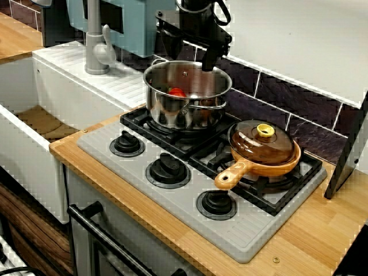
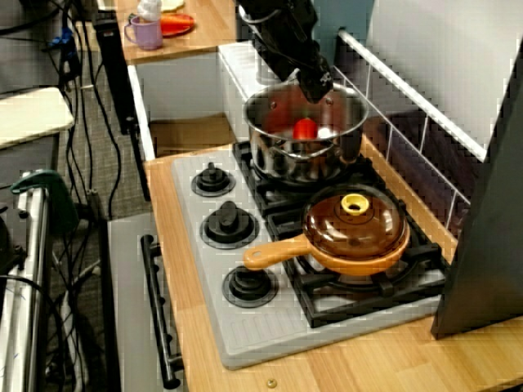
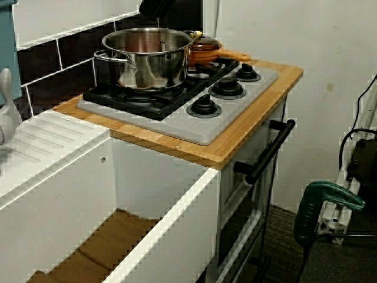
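In the view from the front, my black gripper hangs just above the rim of a steel pot on the back left burner. Its fingers stand apart with nothing between them, so it is open. One fingertip reaches down over the pot's far rim. A small red thing lies in the pot; the view from the side shows this red thing next to a pale piece. In the low view from the sink end, only the gripper's tip shows above the pot.
An orange pan with a brown lid and yellow knob sits on the right burner, handle pointing forward. Three black dials line the grey stove front. A grey tap and white sink lie left. A dark panel leans at right.
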`<state>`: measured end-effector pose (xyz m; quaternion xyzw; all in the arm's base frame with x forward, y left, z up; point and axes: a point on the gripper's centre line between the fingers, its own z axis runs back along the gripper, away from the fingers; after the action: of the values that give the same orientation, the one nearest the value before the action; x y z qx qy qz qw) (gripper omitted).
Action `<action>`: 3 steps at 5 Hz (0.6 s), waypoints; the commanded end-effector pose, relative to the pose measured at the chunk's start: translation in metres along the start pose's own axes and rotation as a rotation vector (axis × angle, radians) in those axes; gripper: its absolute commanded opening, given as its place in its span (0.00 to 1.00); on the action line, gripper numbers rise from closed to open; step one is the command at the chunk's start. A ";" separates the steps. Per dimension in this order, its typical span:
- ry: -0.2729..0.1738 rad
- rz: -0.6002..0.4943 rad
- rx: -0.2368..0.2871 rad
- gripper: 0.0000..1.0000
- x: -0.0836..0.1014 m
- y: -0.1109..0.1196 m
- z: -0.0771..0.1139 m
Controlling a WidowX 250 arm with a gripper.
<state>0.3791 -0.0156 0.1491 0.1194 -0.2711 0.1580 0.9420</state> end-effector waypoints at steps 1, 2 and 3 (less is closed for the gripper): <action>-0.039 0.048 0.016 1.00 0.006 -0.015 0.006; -0.034 0.052 0.029 1.00 0.004 -0.014 0.002; -0.039 0.049 0.026 1.00 0.000 -0.010 0.009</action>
<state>0.3857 -0.0234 0.1326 0.1402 -0.2576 0.1808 0.9388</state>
